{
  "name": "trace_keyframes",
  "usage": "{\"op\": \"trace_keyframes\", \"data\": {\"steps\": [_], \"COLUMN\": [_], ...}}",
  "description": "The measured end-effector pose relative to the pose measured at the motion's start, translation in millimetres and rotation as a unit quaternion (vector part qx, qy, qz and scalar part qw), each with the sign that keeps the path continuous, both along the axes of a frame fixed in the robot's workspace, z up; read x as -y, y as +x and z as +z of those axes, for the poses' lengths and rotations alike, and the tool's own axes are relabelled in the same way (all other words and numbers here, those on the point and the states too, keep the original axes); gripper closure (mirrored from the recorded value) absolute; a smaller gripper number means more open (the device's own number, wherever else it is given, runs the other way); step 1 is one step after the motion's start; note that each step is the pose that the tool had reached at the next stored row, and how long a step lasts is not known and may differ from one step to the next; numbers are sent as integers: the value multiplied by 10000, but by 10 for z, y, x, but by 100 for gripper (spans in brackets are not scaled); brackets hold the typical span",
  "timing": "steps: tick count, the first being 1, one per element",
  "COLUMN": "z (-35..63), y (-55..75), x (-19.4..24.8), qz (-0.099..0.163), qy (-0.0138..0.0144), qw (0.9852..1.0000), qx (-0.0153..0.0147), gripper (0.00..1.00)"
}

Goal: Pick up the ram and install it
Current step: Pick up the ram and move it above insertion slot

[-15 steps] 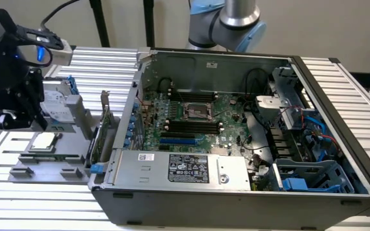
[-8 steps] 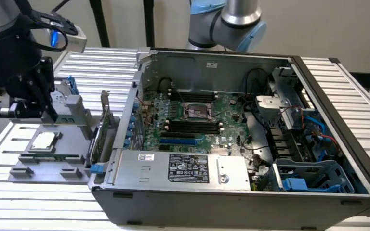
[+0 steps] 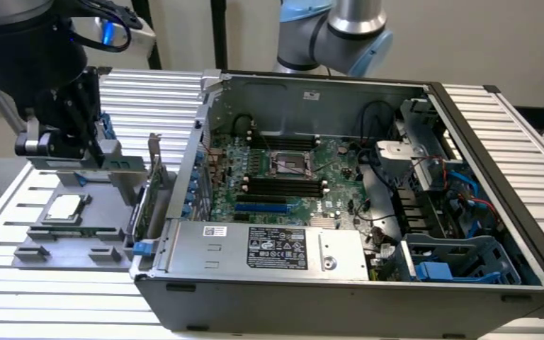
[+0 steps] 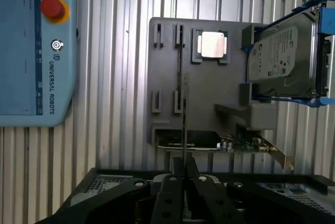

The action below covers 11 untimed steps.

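Note:
The ram (image 4: 184, 119) appears edge-on as a thin pale strip running out from between my gripper's (image 4: 184, 167) two black fingers, which are shut on it. It hangs above the grey parts tray (image 4: 209, 93), over the tray's narrow slot holders. In the exterior view my gripper (image 3: 64, 152) is high over that tray (image 3: 26, 219) at the exterior view's left, outside the open computer case (image 3: 348, 283). The black memory slots (image 3: 282, 185) lie on the green motherboard (image 3: 253, 159) inside the case.
A processor chip (image 4: 212, 43), a silver hard drive in a blue frame (image 4: 282, 51) and a green card with a metal bracket (image 4: 246, 144) sit on the tray. A teach pendant with a red button (image 4: 52, 8) lies beside it. The case wall (image 3: 173, 184) stands between tray and motherboard.

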State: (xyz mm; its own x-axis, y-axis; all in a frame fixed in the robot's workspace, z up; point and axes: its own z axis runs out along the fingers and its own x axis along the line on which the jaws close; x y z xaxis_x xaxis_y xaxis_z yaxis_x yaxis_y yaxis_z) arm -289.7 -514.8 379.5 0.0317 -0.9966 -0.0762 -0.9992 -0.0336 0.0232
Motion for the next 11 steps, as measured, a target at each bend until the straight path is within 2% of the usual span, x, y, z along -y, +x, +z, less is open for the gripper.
{"op": "trace_keyframes", "data": {"steps": [4, 11], "z": [69, 107], "y": [148, 403], "x": [-9, -20], "qz": [0, 0], "qy": [16, 111], "qw": [10000, 9999], "qx": [0, 0], "gripper": [86, 86]}}
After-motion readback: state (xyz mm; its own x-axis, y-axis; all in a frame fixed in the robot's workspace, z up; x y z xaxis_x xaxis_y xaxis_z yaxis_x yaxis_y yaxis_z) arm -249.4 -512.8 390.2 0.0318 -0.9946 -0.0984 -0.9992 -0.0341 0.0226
